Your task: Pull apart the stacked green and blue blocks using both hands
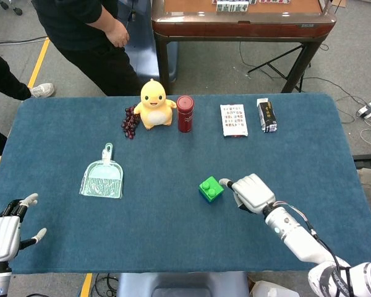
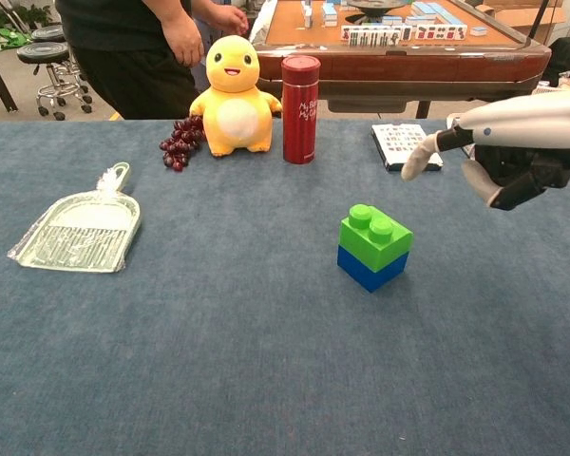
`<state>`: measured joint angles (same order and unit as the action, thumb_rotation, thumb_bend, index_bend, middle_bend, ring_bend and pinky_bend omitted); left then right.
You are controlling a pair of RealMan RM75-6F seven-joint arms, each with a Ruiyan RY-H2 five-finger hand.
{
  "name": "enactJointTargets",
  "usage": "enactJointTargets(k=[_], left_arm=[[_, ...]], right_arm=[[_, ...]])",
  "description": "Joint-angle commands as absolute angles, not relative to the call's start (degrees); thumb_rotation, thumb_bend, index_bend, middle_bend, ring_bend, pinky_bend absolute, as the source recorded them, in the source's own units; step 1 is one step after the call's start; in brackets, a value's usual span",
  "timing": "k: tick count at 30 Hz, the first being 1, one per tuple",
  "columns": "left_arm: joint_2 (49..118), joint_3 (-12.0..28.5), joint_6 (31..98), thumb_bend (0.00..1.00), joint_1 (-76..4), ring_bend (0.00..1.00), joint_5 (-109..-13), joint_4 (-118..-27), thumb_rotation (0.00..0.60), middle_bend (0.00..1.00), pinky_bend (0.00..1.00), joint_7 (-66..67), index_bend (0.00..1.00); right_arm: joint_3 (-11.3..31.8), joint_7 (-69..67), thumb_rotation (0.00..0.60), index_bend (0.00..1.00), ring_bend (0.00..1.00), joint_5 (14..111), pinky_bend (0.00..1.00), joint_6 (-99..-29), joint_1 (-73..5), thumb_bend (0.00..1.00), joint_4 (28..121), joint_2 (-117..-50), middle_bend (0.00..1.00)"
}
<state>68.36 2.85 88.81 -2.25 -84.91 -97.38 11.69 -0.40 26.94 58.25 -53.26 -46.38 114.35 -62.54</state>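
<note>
The green block (image 2: 374,235) sits stacked on the blue block (image 2: 364,270) on the blue table cloth, right of centre; in the head view only the green block (image 1: 211,187) shows clearly. My right hand (image 2: 514,142) hangs above and to the right of the stack, apart from it, with one finger stretched toward the left and nothing held. In the head view my right hand (image 1: 252,192) lies just right of the stack. My left hand (image 1: 4,234) rests at the near left corner with its fingers spread, holding nothing and far from the blocks.
At the back stand a yellow duck toy (image 2: 231,97), grapes (image 2: 178,142), a red bottle (image 2: 300,96), a card pack (image 2: 406,146) and a small dark box (image 2: 475,138). A clear dustpan (image 2: 79,231) lies at the left. A person (image 1: 89,34) stands behind the table.
</note>
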Motion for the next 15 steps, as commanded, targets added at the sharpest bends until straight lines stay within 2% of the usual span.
enactJointTargets(k=[1,3,10,13,15], left_arm=[[68.4,2.8,88.9,0.18,-2.2,0.21,-84.9,-97.3,0.600,0.31,0.46,11.6,0.23],[68.4,2.8,88.8,0.18,-2.2,0.21,-84.9,-97.2,0.600,0.31,0.46,11.4,0.23],[68.5,2.8,88.9,0.18,-2.0,0.21,-84.7,-96.9,0.600,0.31,0.46,10.9,0.23],[68.6,2.7,88.9,0.18,-2.0,0.21,-84.8,-96.8,0.600,0.31,0.46,10.9,0.23],[68.6,2.8,88.8,0.18,-2.0,0.21,-84.7,-96.8,0.600,0.31,0.46,10.8,0.23]], right_arm=[[1.4,27.4,0.600,0.07,0.90,54.9,0.93,-50.0,-49.1,0.00,114.0,-62.7,1.00],[2.4,27.4,0.600,0.01,0.90,52.6,0.93,-47.9,-50.8,0.00,114.1,-62.6,1.00],[3.7,27.2,0.600,0.00,0.87,48.6,0.91,-46.1,-53.6,0.00,115.0,-62.3,1.00],[3.5,27.2,0.600,0.00,0.78,47.8,0.85,-45.7,-54.1,0.00,115.1,-62.0,0.97],[3.3,27.0,0.600,0.00,0.70,47.4,0.83,-45.4,-54.4,0.00,115.1,-61.8,0.89]])
